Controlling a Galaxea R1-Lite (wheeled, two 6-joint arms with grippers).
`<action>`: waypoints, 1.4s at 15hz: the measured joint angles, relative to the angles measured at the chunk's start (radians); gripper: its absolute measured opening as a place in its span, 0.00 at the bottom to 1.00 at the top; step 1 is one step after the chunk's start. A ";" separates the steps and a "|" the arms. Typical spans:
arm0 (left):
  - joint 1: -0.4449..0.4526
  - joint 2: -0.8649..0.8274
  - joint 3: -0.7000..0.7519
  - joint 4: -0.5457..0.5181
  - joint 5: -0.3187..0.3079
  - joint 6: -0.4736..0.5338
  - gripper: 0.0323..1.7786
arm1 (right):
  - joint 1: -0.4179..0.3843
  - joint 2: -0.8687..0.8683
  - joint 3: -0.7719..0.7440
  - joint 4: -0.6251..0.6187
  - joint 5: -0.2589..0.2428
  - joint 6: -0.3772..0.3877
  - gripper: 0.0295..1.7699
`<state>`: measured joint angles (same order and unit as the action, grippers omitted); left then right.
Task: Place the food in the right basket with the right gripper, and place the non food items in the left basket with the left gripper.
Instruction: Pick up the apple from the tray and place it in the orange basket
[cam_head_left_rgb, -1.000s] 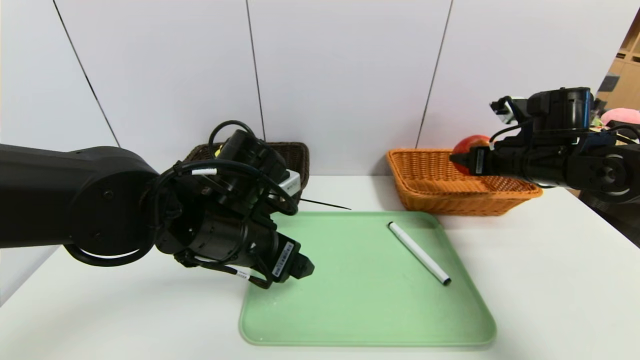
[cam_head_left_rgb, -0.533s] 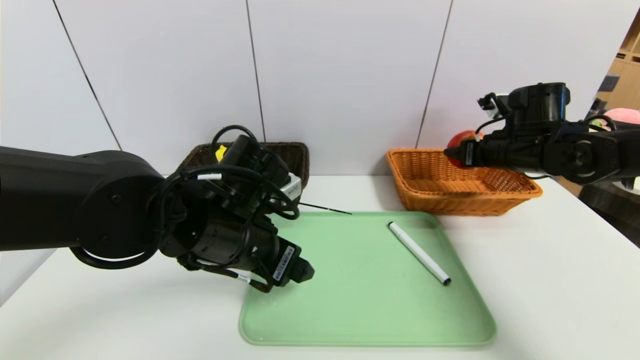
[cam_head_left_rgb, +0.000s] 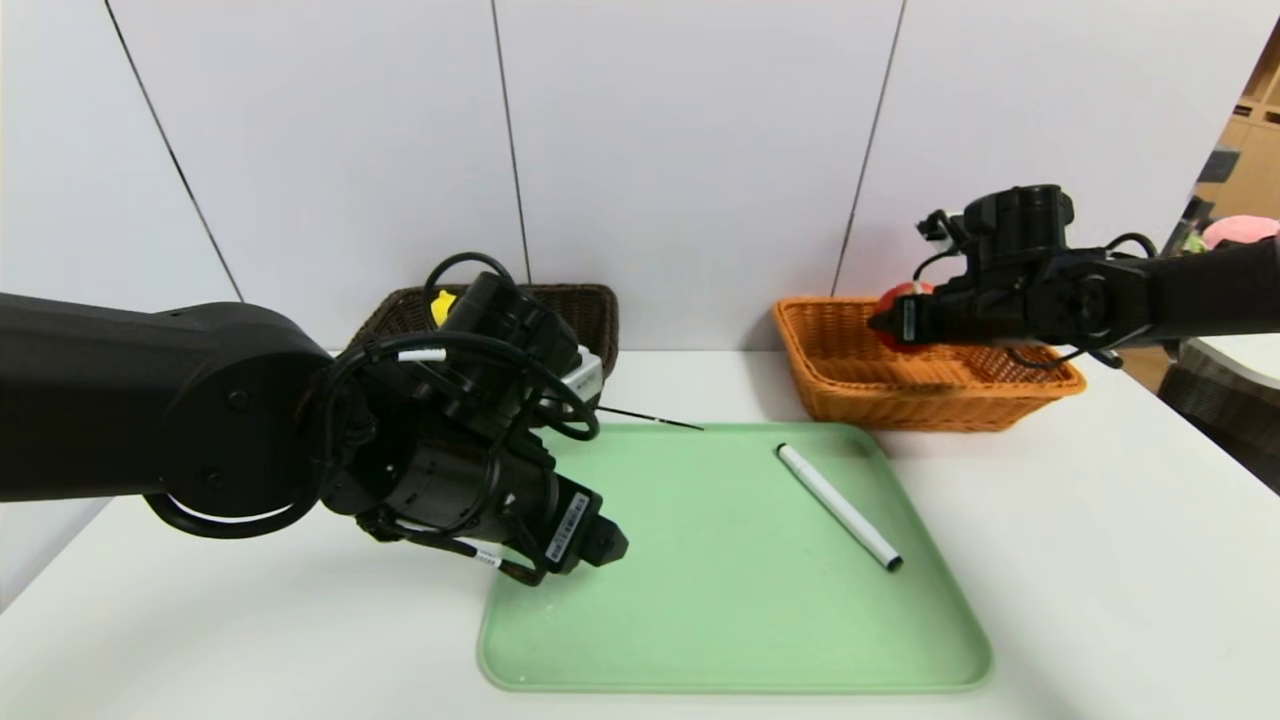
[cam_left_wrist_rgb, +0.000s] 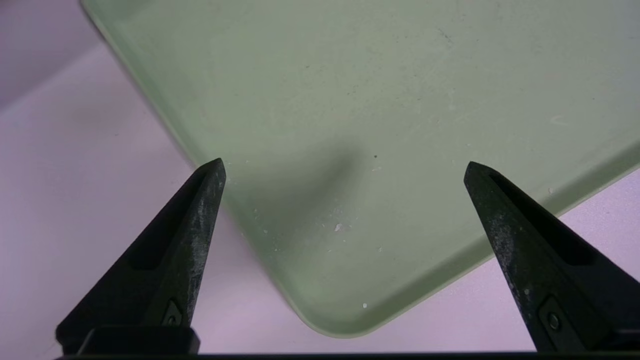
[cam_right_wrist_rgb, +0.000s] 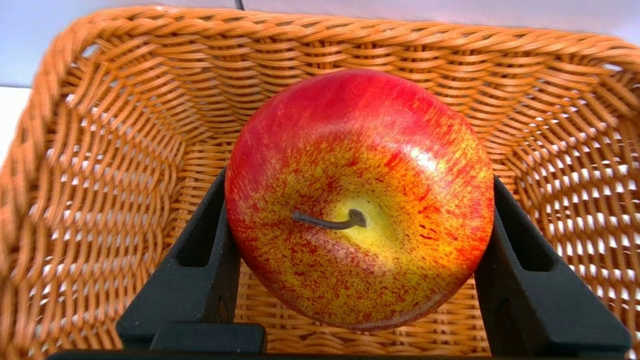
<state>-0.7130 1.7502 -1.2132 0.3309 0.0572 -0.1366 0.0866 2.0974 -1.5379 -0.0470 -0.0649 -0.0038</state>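
A red-and-yellow apple (cam_right_wrist_rgb: 359, 200) sits between the fingers of my right gripper (cam_head_left_rgb: 885, 322), which is shut on it just above the floor of the orange wicker basket (cam_head_left_rgb: 850, 385) at the back right; in the head view only a sliver of the apple (cam_head_left_rgb: 897, 293) shows. A white pen (cam_head_left_rgb: 838, 505) lies diagonally on the green tray (cam_head_left_rgb: 720, 620). My left gripper (cam_head_left_rgb: 605, 540) hovers open over the tray's near left corner (cam_left_wrist_rgb: 325, 320), nothing between its fingers. The dark brown basket (cam_head_left_rgb: 590, 310) stands at the back left, mostly hidden by my left arm.
A thin black tie end sticks out from my left arm over the tray's far left edge. Something yellow (cam_head_left_rgb: 440, 305) shows inside the dark basket. White wall panels stand close behind both baskets. Bare white table (cam_head_left_rgb: 1100, 560) stretches right of the tray.
My right gripper has carried the apple leftward and down, from above the orange basket's middle into the basket. The left arm has hardly moved.
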 joint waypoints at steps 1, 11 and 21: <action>0.000 0.001 0.000 0.000 0.000 0.000 0.95 | 0.000 0.014 -0.023 0.022 0.000 0.001 0.70; 0.000 0.006 -0.003 0.000 0.002 0.000 0.95 | 0.000 0.066 -0.090 0.074 0.000 -0.006 0.85; 0.000 -0.019 -0.008 -0.050 0.005 0.008 0.95 | 0.000 -0.073 -0.126 0.256 0.015 0.005 0.93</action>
<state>-0.7134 1.7313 -1.2215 0.2804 0.0626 -0.1287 0.0870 2.0243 -1.6634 0.2087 -0.0496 0.0013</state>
